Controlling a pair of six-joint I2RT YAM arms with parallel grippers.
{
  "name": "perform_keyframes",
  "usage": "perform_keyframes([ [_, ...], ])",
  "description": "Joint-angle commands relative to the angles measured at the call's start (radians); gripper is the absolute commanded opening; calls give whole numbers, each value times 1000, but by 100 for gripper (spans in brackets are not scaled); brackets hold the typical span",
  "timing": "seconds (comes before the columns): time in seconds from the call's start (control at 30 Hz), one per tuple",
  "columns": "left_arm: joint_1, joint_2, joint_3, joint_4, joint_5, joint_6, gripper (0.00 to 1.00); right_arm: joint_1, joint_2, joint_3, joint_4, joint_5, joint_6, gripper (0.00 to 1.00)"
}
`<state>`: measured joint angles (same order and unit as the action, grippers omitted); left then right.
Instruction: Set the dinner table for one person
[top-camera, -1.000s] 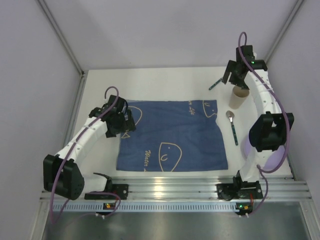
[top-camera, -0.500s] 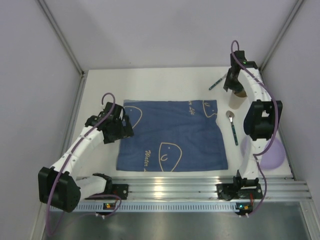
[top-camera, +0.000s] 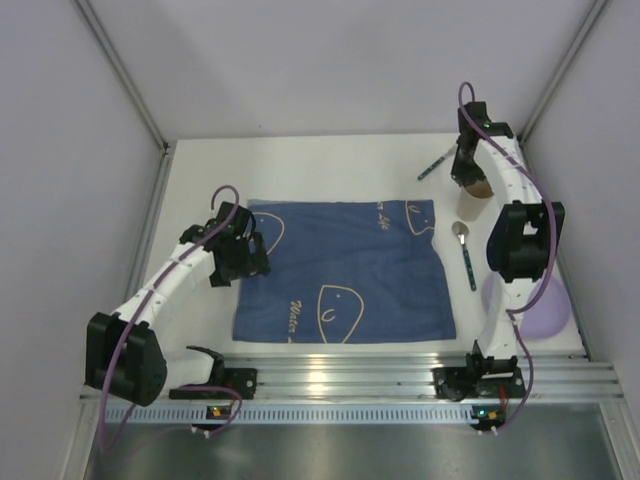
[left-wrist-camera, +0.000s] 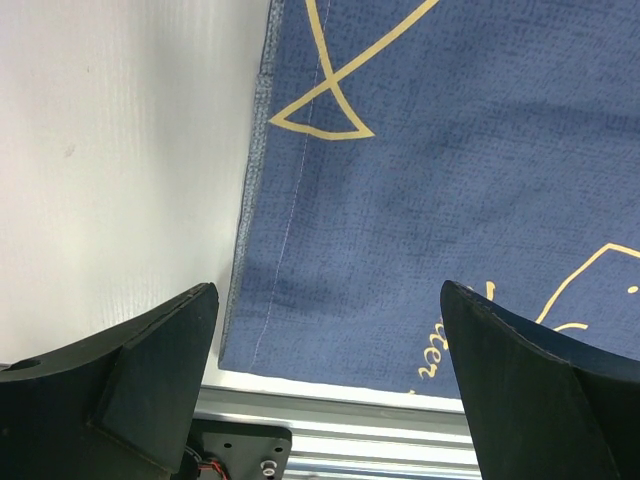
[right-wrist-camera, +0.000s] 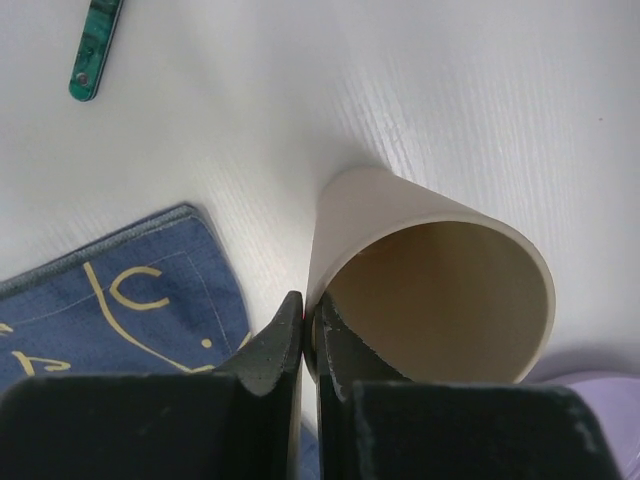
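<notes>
The dinner table (top-camera: 300, 170) is a white surface with a blue cloth (top-camera: 345, 270) spread across its middle. A beige cup (top-camera: 473, 200) stands upright off the cloth's far right corner. My right gripper (top-camera: 470, 176) is shut on the cup's rim. In the right wrist view one finger sits inside the cup (right-wrist-camera: 430, 290) and the other outside, with the gripper (right-wrist-camera: 308, 305) pinching the wall. My left gripper (top-camera: 240, 262) hovers open over the cloth's left edge. Cloth, table and a strip of metal rail show between the fingers of this gripper (left-wrist-camera: 327, 288).
A spoon with a green handle (top-camera: 466, 252) lies right of the cloth. Another green-handled utensil (top-camera: 432, 166) lies at the far right, its end also showing in the right wrist view (right-wrist-camera: 92, 45). A lilac bowl (top-camera: 545, 305) sits near right, partly behind the right arm. A metal rail (top-camera: 340, 375) edges the near side.
My right gripper has come down onto the cup and shut on its rim. My left arm shifted slightly along the cloth's left edge, its gripper still open.
</notes>
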<state>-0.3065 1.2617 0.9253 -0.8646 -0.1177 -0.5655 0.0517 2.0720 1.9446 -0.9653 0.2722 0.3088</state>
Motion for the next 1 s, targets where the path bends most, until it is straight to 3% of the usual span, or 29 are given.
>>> perform_keyframes([
  [0.0,1,5,40,29,-5,27,98,71,-147,25,-33,35,6,0],
  [0.37,1,-8,27,29,-8,13,98,332,-260,-44,-87,68,91,0],
  [0.97,1,-102,1,-22,-42,-1,98,384,-162,-277,132,-11,108,0],
])
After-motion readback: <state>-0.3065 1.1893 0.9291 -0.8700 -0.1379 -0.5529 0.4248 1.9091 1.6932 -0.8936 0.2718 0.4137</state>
